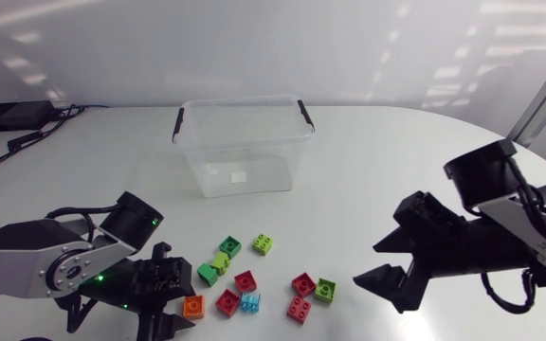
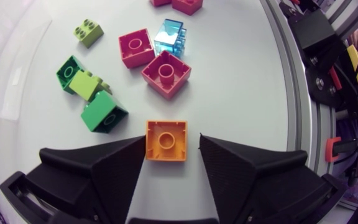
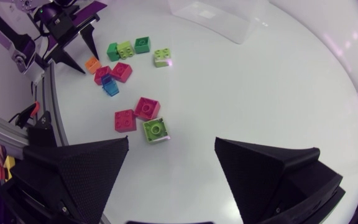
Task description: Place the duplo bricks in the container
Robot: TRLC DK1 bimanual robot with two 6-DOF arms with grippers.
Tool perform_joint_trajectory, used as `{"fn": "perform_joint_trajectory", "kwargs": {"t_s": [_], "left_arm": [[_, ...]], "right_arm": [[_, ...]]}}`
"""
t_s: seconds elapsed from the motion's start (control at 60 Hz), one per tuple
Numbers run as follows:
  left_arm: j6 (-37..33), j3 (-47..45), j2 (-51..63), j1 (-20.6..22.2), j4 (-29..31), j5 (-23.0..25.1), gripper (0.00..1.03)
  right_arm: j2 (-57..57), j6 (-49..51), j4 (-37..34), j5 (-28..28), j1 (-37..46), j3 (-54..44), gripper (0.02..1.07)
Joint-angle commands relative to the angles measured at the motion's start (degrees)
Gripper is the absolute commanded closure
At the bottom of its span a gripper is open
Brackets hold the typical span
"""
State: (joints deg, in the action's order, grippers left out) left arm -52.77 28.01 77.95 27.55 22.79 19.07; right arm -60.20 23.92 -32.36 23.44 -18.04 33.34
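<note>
Left claw (image 2: 171,139) apart, orange brick (image 2: 166,140) between its fingers | right claw (image 3: 171,142) apart | container (image 1: 245,106) near surface's far edge

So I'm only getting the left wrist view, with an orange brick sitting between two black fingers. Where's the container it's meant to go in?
Observer: The head view shows a clear container beyond the bricks, with its top open. I see no bricks inside.
Operator: And is the other arm doing anything?
Observer: The right gripper hangs on the opposite side of the bricks, its fingers open and holding nothing.
Operator: Any bricks I can't see?
Observer: Yes, a lime brick lying upside down, the closest to the right gripper.
</note>
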Motion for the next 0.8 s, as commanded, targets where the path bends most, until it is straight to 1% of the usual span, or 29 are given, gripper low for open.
{"fn": "perform_joint_trajectory", "kwargs": {"t_s": [0.0, 0.067, 0.133, 0.2, 0.283, 0.367, 0.55, 0.667, 0.75, 0.783], "left_arm": [[-2.3, -0.7, 3.0, 1.0, -0.5, 0.4, 0.66], [-2.4, -0.1, 4.8, 1.5, -0.5, 0.4, 0.71], [-2.9, -0.1, 4.8, 1.5, -0.5, 0.4, 0.73], [-3.0, -0.1, 3.2, 1.5, -0.6, 0.8, 0.74], [-2.9, -0.1, 0.7, 1.4, -0.6, 1.1, 0.74], [-2.2, 0.0, -3.2, 1.2, -0.1, 1.2, 0.75], [-3.2, 6.4, -12.9, -2.4, 10.3, 2.6, 0.75], [-3.7, 11.8, -15.7, -4.9, 14.2, 3.7, 0.75], [-3.6, 15.2, -16.1, -6.5, 14.4, 4.5, 0.75], [-3.4, 16.6, -16.0, -7.5, 14.3, 5.0, 0.75]], "right_arm": [[-3.1, 1.2, 1.8, -1.3, -2.8, -1.9, 0.07], [-5.6, 1.6, 3.4, -3.0, -5.7, -2.1, 0.07], [-8.0, 2.3, 4.2, -4.3, -8.1, -2.2, 0.07], [-10.5, 2.4, 6.2, -7.0, -10.4, -2.2, 0.07], [-13.1, 2.3, 7.3, -7.4, -12.6, -1.9, 0.08], [-15.2, 2.1, 9.0, -9.3, -14.2, -1.8, 0.12], [-20.7, 1.7, 12.2, -10.9, -15.7, -1.4, 0.12], [-23.7, 1.5, 14.0, -11.7, -16.8, -0.8, 0.20], [-25.2, 1.1, 15.0, -12.4, -17.9, -0.4, 0.30], [-25.9, 0.6, 15.6, -13.5, -18.4, -0.2, 0.37]]}}
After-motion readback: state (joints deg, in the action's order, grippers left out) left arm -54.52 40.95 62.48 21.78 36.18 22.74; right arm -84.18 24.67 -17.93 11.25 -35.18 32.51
